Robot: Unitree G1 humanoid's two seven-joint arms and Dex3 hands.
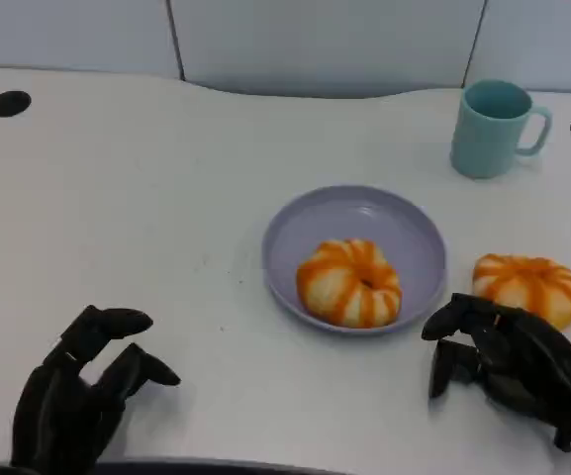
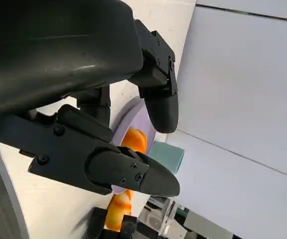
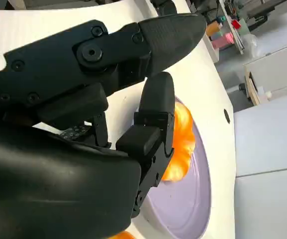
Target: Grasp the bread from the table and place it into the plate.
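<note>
Approach step: one striped bread (image 1: 349, 283) lay in the lavender plate (image 1: 404, 230), a second bread (image 1: 527, 285) just beside that plate, right hand (image 1: 508, 361) near it, fingers apart, empty, needing closure around it.

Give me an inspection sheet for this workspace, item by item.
Surface: white table with two black holes near its far edge.
Job's things: one bread in the plate; second bread on the table right of it.
Clutter: teal mug, upright, behind the plate.
Hands: left hand open, holding nothing; right hand open, just in front of the second bread.
Cables: nothing seen.
Surroundings: pale wall panels behind the table.
</note>
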